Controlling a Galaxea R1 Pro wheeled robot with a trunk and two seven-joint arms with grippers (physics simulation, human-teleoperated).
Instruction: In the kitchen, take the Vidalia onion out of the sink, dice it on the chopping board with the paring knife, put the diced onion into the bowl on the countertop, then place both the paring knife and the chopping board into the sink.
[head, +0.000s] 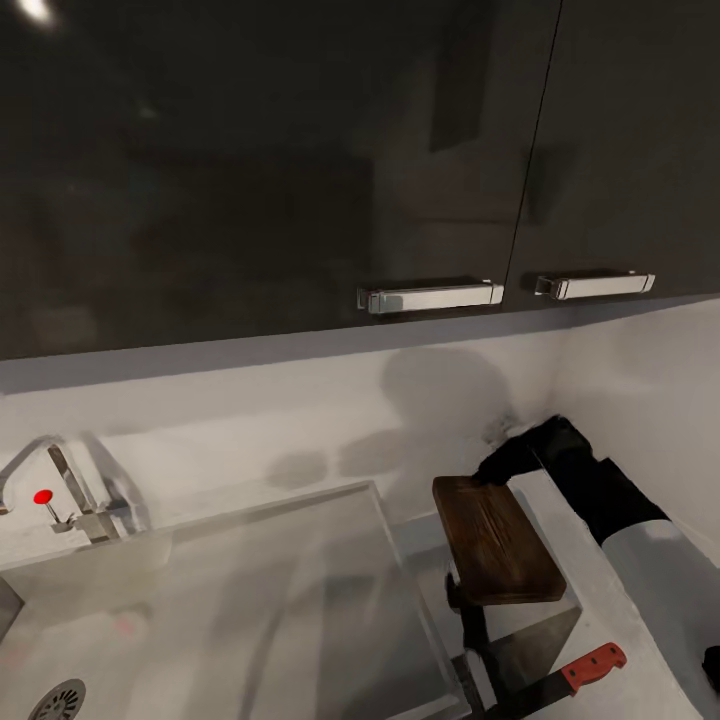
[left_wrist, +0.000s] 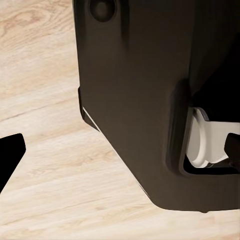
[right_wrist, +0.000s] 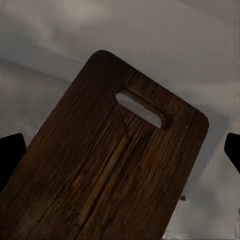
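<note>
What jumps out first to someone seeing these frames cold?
The dark brown chopping board resting on the countertop, its far end at the right gripper near the white wall; the right wrist view shows its grain and slot handle. Next, the red-handled paring knife lying on the countertop below the board, and the steel sink to the left with its red-dotted faucet.

Dark brown board (head: 497, 540) with slot handle (right_wrist: 140, 108), lying on the grey desk (head: 560, 640), right of the sink (head: 200, 610). Steel basin with round drain (head: 55, 700) at near left corner, faucet (head: 40, 480) with red dot behind. Knife (head: 560, 680) flat on desk below board, red handle pointing right.
</note>
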